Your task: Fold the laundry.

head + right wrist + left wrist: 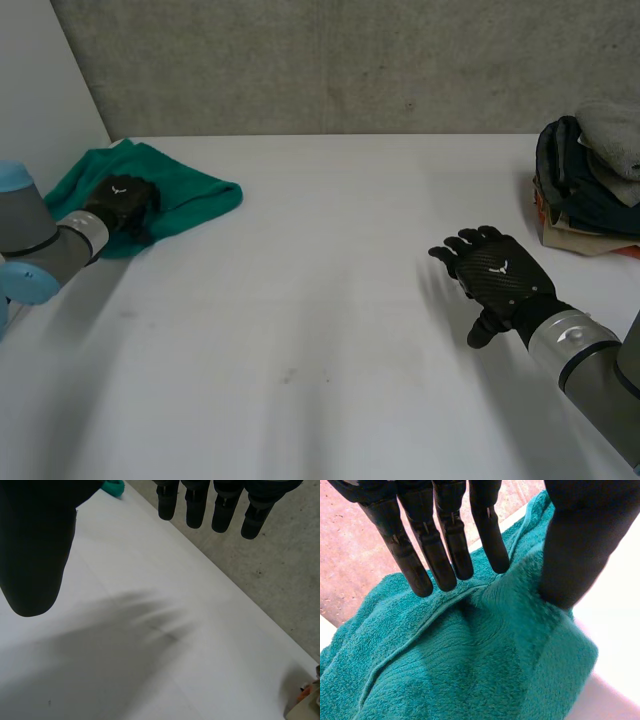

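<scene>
A green towel [190, 190] lies crumpled at the table's far left. My left hand [124, 200] is on top of its middle. In the left wrist view the fingers [445, 555] and thumb [580, 545] press into the towel [470, 670] and pinch a raised ridge of cloth between them. My right hand [495, 275] hovers over the bare table at the right, palm down, fingers spread and straight, holding nothing. In the right wrist view its fingers [200, 505] and thumb [35, 545] hang above the white table [150, 630], with a bit of the green towel [114, 487] beyond.
A pile of folded laundry [590, 180] in grey, dark blue and orange stands at the table's far right edge, near my right hand. A concrete wall runs behind the table [330, 330].
</scene>
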{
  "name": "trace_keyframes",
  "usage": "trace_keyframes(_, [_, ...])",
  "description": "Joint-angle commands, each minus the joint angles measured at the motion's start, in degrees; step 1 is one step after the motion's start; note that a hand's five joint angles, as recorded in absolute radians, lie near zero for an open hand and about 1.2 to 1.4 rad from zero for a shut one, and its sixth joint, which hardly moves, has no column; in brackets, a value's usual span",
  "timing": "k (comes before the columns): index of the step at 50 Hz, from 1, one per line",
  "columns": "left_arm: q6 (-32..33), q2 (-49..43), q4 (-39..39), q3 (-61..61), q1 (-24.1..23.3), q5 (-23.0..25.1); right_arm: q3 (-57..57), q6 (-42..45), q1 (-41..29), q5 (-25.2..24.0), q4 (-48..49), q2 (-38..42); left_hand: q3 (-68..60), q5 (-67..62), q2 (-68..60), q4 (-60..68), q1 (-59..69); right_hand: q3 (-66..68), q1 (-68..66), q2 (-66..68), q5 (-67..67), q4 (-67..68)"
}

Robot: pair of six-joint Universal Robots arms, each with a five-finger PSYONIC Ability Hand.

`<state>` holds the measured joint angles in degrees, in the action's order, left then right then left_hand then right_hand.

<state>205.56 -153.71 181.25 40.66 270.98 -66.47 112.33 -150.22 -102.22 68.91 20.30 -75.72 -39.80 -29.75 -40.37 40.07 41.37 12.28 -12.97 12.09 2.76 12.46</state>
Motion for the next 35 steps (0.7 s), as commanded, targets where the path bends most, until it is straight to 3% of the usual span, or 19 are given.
trace_keyframes(1, [0.01, -1.86, 0.16, -3.75, -0.54, -1.55, -0.01, 0.28, 0.00, 0.00, 0.00, 0.22, -40.20, -40.25, -39.63, 39.93, 38.63, -2.28, 2.97, -2.09, -2.76, -2.46])
trace_keyframes(8, [-1.48, 4.79, 1.30, -0.86, -5.10, -8.05, -0.10, 0.28, 0.35, 0.09, 0.00, 0.22, -40.20, -40.25, -39.63, 39.93, 38.63, -2.28, 2.97, -2.09, -2.76, -2.46])
trace_keyframes(14, [-7.97, 17.55, 2.88, 8.98, -10.02, -8.15, -0.10, 0.19, 1.06, 0.09, 0.09, 0.22, -40.20, -40.25, -39.63, 39.93, 38.63, -2.28, 2.97, -2.09, -2.76, -2.46])
trace_keyframes(19, [-16.67, 31.33, 5.95, 20.21, -18.09, -7.98, -0.19, -0.33, 2.29, 0.26, 0.17, 0.13, -40.20, -40.25, -39.63, 39.93, 38.63, -2.28, 2.97, -2.09, -2.76, -2.46])
trace_keyframes(23, [-19.75, 38.29, 8.59, 26.38, -23.90, -7.89, -0.36, -0.51, 3.17, 1.05, 0.09, -0.31, -40.20, -40.25, -39.63, 39.93, 38.63, -2.28, 2.97, -2.09, -2.76, -2.46])
trace_keyframes(29, [-20.38, 37.88, 10.88, 30.09, -32.34, -7.89, -0.54, -0.60, 3.87, 2.72, 0.09, -1.44, -40.20, -40.25, -39.63, 39.93, 38.63, -2.28, 2.97, -2.09, -2.76, -2.46])
trace_keyframes(35, [-20.11, 26.11, 10.18, 27.37, -42.19, -8.32, -0.45, -0.68, 4.75, 3.16, 0.09, -2.33, -40.20, -40.25, -39.63, 39.93, 38.63, -2.28, 2.97, -2.09, -2.76, -2.46])
